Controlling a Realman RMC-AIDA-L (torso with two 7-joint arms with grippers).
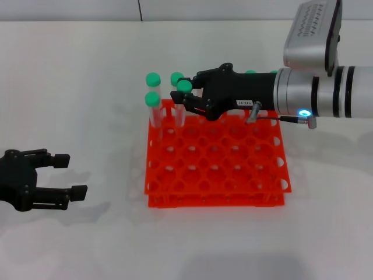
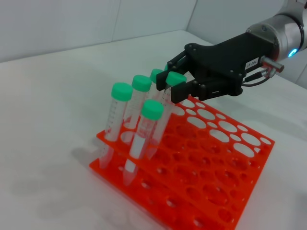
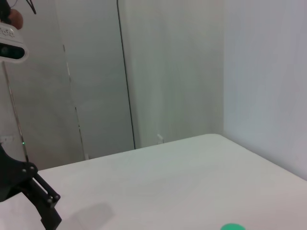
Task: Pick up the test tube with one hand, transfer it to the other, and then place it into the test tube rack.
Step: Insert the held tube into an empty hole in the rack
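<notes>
My right gripper has its jaws pinched on the tube over the rack's far left corner; I'd lower it straight down. Left gripper gapes empty.

Glossy orange-red plastic test tube rack on a matt white tabletop; clear plastic test tube; right tool matt black.
</notes>
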